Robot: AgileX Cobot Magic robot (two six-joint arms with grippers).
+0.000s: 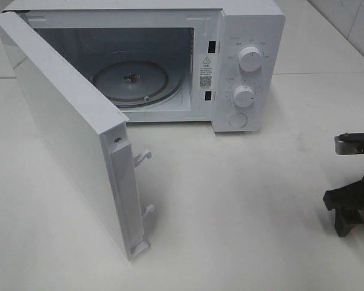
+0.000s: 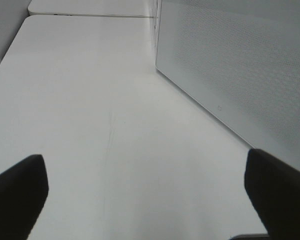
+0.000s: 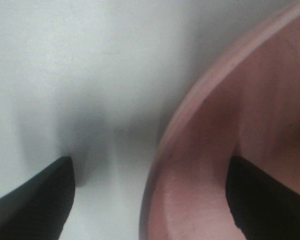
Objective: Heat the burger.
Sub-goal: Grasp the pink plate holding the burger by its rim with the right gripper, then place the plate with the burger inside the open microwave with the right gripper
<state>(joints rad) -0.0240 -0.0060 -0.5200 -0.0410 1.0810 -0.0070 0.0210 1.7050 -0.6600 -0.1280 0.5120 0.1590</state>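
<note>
Nearest, at the right edge of the high view, the right gripper (image 3: 147, 165) is low over the white table (image 2: 90, 100). Its wrist camera shows the jaws released and set astride the rim of a pink plate (image 3: 215, 100): one of its fingers (image 3: 35, 205) is over the table outside the plate and the other is over the inside. Neither one seems to press on the rim. The part of the plate that shows is plain pink surface. The burger shows in no view, so I cannot tell where it is. The left gripper (image 2: 145, 160) is also released, jaws wide over the table, beside the outer face of the door (image 1: 67, 139). This door is swung fully open, with two white latch hooks (image 1: 142, 156) on its near edge. Behind it is the white microwave (image 1: 255, 36), and in its chamber lies a round glass turntable (image 1: 136, 79). On the frame is a label (image 1: 205, 71) with a warning triangle and a square code; its text is too small to read. Farther right are the upper knob (image 1: 250, 59), the lower knob (image 1: 244, 96) and a round button (image 1: 237, 120), with faint markings I cannot read.
</note>
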